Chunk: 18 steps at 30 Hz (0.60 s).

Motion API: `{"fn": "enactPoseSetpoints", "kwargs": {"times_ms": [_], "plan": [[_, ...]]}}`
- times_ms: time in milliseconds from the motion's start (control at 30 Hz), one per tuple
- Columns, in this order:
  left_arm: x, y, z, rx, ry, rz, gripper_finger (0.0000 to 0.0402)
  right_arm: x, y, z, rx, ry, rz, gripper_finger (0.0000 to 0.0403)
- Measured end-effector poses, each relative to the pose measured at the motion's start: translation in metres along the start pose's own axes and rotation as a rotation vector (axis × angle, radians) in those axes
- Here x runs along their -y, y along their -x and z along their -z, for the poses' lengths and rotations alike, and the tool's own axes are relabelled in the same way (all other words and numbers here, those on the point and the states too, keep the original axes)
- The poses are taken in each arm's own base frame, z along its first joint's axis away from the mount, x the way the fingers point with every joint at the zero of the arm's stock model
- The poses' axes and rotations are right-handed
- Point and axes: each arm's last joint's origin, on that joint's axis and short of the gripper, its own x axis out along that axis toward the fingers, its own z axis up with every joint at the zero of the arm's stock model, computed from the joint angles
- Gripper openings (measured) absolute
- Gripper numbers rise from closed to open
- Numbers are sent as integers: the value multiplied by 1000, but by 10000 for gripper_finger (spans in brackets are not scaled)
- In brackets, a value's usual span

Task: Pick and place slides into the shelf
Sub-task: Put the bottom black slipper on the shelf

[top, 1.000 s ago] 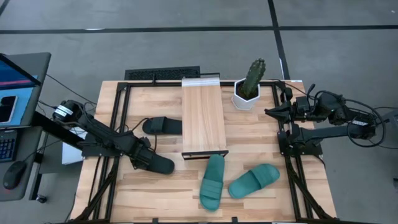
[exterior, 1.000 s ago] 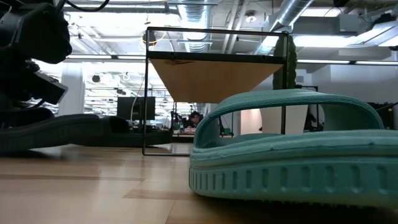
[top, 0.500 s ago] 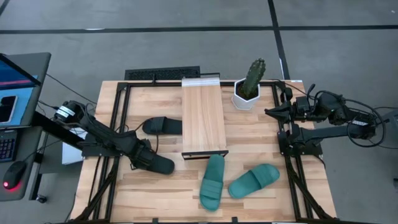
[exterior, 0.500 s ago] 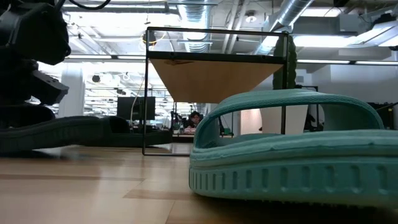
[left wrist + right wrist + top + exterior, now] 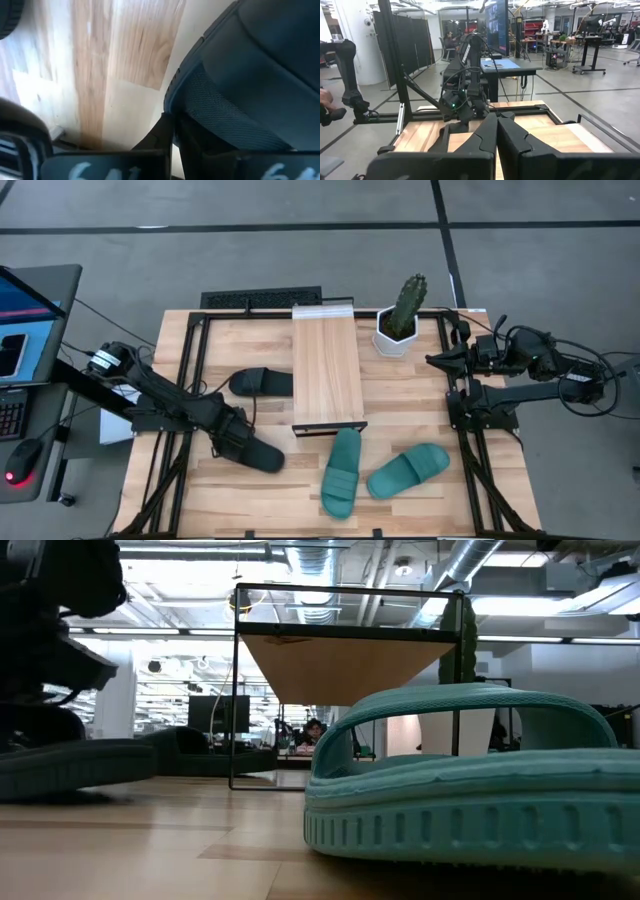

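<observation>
Left gripper (image 5: 237, 442) low over the table's near-left part, fingers pinched on the black slide (image 5: 256, 454) there, at its toe end; heel pointing toward the teal pair. In the left wrist view, both fingers (image 5: 167, 131) pressed together on the dark edge of that slide (image 5: 250, 75), bare wood of the table (image 5: 100, 60) beside it. In the low view, the same slide (image 5: 75, 762) lifted a little off the table at far left under the dark bulk of the arm.

Second black slide (image 5: 261, 382) flat on the table just left of the shelf (image 5: 327, 365), heel almost touching its frame. Shelf standing mid-table, light plank top bare, black frame below; in the low view seen from underneath (image 5: 340, 665) as a plank on thin black legs.

Two teal slides in front of the shelf: one (image 5: 341, 472) lengthwise, heel close to the shelf's near edge; the other (image 5: 408, 470) angled to its right, the two nearly touching. One of them (image 5: 470, 785) huge in the low view's foreground, strap up.

Potted cactus (image 5: 402, 316) just right of the shelf's far end.

Right gripper (image 5: 434, 361) parked at the table's right edge, well apart from the slides, fingers (image 5: 492, 131) closed together and holding nothing.
</observation>
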Motion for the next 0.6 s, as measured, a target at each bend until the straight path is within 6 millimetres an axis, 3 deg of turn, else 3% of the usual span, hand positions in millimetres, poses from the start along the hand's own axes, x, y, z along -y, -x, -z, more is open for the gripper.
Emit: {"fn": "enactPoseSetpoints", "kwargs": {"times_ms": [267,600], "plan": [[-1,25,1,-20,3,-22,1,0,0,0,0,0,0,0],[-12,58,13,98,38,64,1,0,0,0,0,0,0,0]]}}
